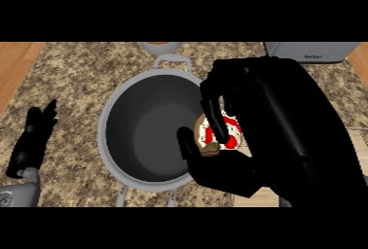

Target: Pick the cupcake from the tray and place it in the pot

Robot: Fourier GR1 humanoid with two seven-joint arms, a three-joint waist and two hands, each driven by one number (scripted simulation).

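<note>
A large grey pot [115, 131] with a dark inside stands in the middle of the granite counter, handles at its far and near rims. My right hand [223, 168] hovers over the pot's right rim, fingers and thumb curled round the cupcake [219, 133], whose red and white top and tan base show between them. The tray is partly hidden beneath my right hand and forearm. Fingers straight and pointing away, my left hand [32, 138] rests at the left edge, apart from the pot.
A grey appliance [310, 51] sits at the back right corner. A white rounded object [162, 47] peeks in behind the pot's far handle. Wooden floor borders the counter on both sides.
</note>
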